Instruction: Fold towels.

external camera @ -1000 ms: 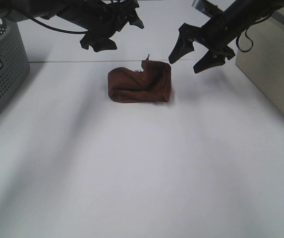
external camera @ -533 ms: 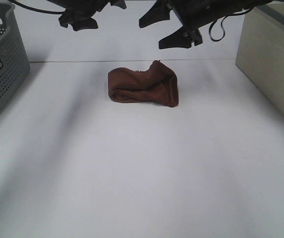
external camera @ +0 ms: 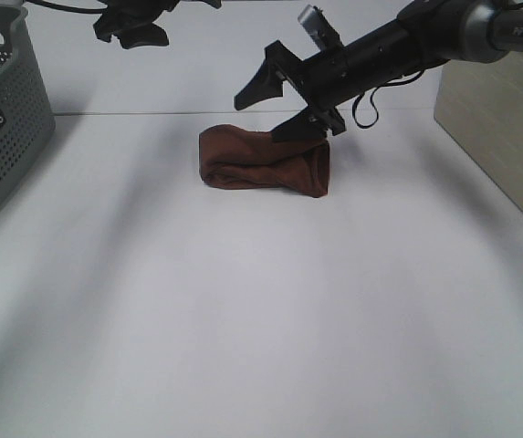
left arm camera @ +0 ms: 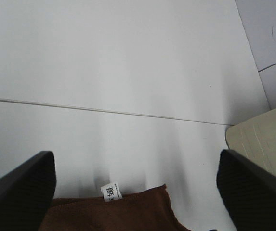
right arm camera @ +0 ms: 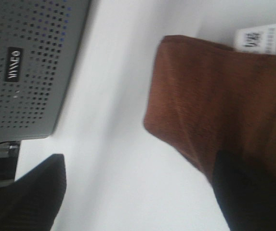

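At far left we note a grey perforated plastic basket [external camera: 1, 128], with the left gripper [external camera: 133, 27] raised beside it, fingers spread and empty. At table [external camera: 243, 319] centre lies the maroon terry towel [external camera: 263, 164], bunched into a loose, uneven bundle. The right gripper [external camera: 284, 100] hovers at its far right edge, fingers spread, gripping nothing; we judge the fold rough and unfinished.

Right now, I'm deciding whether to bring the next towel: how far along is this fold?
Mostly done: the maroon towel lies in a compact folded bundle on the table, though lumpy. In hand: the open right gripper reaches over its far edge, holding nothing; the left gripper hangs open, well away. Left: perhaps tidying.
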Controlling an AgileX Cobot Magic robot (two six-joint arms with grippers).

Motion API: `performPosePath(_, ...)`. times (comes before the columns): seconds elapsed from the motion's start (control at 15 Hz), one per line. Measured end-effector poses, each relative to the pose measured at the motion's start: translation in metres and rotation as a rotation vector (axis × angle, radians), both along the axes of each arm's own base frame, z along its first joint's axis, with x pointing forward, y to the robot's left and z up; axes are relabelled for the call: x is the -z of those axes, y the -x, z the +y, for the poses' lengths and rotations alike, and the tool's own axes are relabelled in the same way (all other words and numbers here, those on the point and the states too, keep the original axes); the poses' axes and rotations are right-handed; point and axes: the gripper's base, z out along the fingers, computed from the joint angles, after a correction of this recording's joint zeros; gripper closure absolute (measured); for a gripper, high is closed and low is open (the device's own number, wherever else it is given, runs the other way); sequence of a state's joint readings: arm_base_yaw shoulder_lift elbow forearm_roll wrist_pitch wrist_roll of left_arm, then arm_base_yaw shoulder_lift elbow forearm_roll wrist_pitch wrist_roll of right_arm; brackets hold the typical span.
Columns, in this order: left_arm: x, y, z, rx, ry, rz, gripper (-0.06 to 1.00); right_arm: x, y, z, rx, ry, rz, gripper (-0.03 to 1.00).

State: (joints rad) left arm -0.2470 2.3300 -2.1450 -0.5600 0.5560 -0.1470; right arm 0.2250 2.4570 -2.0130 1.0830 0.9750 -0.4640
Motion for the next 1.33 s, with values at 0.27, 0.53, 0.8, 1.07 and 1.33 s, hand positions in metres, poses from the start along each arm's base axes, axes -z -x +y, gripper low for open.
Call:
performPosePath(0.27, 0.0, 0.0, 0.0, 0.003, -0.003, 0.002, 0.09, 0.012, -0.007, -0.028, 0.056, 0.164, 0.009, 0.19)
performPosePath(0.53, 0.001, 0.003, -0.001, 0.02, -0.012, 0.025, 0.09, 0.016, -0.008, -0.034, 0.061, 0.227, 0.011, 0.19)
performPosePath(0.8, -0.023, 0.013, 0.002, 0.052, -0.054, 0.005, 0.09, 0.025, -0.007, -0.046, 0.099, 0.379, 0.061, 0.19)
performPosePath(1.07, -0.043, 0.043, 0.013, 0.205, -0.308, 0.133, 0.09, -0.02, 0.011, -0.053, 0.033, 0.454, 0.101, 0.19)
performPosePath(1.33, -0.064, 0.07, 0.025, 0.262, -0.44, 0.247, 0.09, -0.063, 0.028, -0.058, -0.003, 0.493, 0.107, 0.19)
